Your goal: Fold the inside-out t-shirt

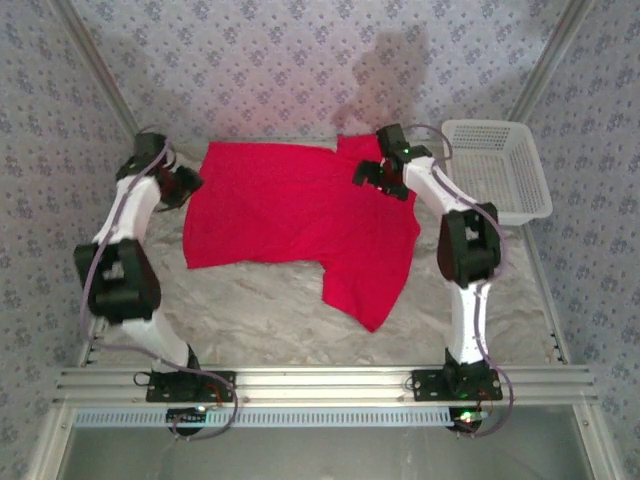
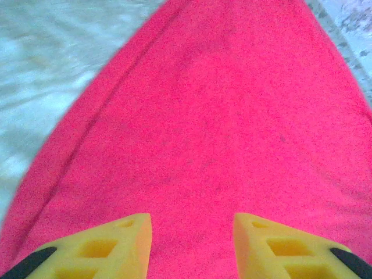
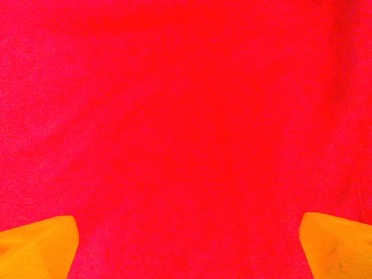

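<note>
The bright red, short-sleeved cloth t-shirt (image 1: pixel 290 215) lay spread across the far middle of the pale table (image 1: pixel 250 315), one corner trailing toward the near right. The left gripper (image 1: pixel 186 186) sat at the shirt's left edge, its yellow fingers (image 2: pixel 116 247) partly apart over the cloth, pinching nothing. The right gripper (image 1: pixel 377 176) hovered over the shirt's far right part, jaws spread wide. A white plastic lattice basket (image 1: pixel 497 170) stood at the far right.

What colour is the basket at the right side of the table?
The basket is white; top external view shows it best.
</note>
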Available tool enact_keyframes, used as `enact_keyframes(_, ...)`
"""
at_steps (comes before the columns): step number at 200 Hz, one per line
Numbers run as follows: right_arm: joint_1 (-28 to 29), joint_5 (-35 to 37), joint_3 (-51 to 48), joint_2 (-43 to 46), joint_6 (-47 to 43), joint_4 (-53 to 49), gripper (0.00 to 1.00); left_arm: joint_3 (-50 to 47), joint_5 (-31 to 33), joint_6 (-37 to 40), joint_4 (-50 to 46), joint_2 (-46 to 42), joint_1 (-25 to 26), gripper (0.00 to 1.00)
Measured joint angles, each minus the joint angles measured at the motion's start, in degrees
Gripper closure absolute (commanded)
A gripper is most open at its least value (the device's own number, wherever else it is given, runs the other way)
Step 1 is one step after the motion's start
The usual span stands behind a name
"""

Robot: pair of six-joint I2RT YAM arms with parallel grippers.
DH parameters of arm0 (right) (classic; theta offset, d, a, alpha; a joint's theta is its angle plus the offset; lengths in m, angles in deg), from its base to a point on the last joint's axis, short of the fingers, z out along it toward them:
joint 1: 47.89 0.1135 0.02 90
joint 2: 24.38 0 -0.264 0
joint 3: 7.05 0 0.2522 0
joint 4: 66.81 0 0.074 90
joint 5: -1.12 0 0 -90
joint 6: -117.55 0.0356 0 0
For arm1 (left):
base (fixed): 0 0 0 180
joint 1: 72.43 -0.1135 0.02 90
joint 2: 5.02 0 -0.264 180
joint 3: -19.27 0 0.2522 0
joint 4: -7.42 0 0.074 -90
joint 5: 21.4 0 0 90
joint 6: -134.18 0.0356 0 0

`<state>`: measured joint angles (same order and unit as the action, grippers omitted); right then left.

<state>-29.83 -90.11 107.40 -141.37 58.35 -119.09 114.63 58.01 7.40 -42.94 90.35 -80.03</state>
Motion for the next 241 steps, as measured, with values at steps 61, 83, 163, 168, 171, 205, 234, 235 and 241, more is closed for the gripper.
enact_keyframes(61,4.74,0.92,-25.55,17.31,-2.03,4.87,0.11,-27.39,-2.78,-0.76,0.28,-10.45,-9.05,0.69)
enact_keyframes(83,9.86,1.60,-30.51,20.04,-2.36,4.87,0.16,-29.81,-3.98,-0.79,0.42,-9.05,-8.79,0.69)
enact_keyframes(163,15.58,2.75,-36.68,24.44,-2.12,5.18,0.16,-24.22,-5.29,-3.85,9.14,-1.03,-8.79,0.70)
enact_keyframes(168,15.58,2.84,-36.68,24.44,-2.10,5.01,0.16,-23.87,-5.27,-4.02,9.49,-0.31,-8.79,0.69)
enact_keyframes(171,15.58,2.91,-36.68,24.44,-2.12,4.87,0.16,-23.65,-5.29,-4.07,9.64,0.09,-8.79,0.69)
enact_keyframes(205,15.74,3.04,-36.59,24.44,-2.12,3.89,0.16,-21.77,-5.31,-4.90,10.38,3.63,-8.79,0.68)
enact_keyframes(234,15.80,3.02,-35.71,24.17,-2.10,3.32,0.16,-21.35,-5.53,-5.35,11.17,4.92,-8.52,0.67)
enact_keyframes(235,15.82,3.02,-35.69,24.15,-2.12,3.32,0.16,-21.31,-5.53,-5.35,11.17,4.96,-8.50,0.67)
enact_keyframes(241,15.85,3.02,-35.50,24.06,-2.12,3.32,0.16,-21.09,-5.53,-5.38,11.30,5.33,-8.35,0.67)
